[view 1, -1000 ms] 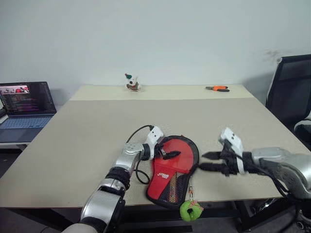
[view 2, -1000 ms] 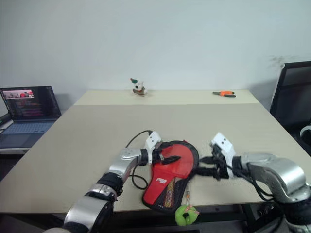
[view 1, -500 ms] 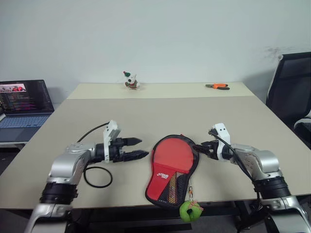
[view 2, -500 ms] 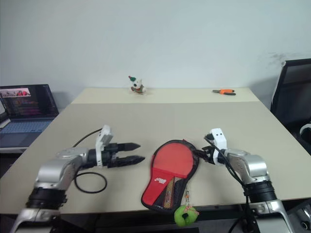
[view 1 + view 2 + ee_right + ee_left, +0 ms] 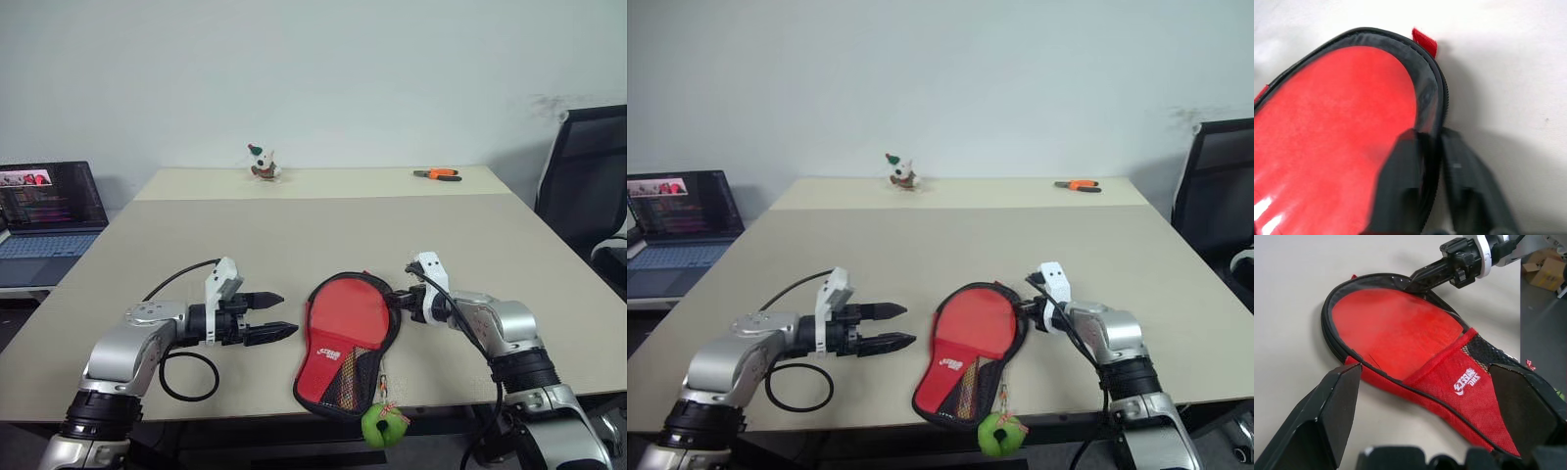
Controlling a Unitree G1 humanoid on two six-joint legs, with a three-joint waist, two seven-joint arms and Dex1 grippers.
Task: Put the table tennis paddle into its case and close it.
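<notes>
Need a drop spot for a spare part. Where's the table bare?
Bare: middle of the table, between the case and the far toy and pliers; also both side edges. Crowded: near edge, with left gripper, case, and right gripper on its rim.

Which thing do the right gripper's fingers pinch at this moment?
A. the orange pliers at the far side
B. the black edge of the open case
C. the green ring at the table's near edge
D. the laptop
B: in the right wrist view the right gripper has its two black fingers closed on the black zip edge of the case; the left gripper stands open beside the case.
</notes>
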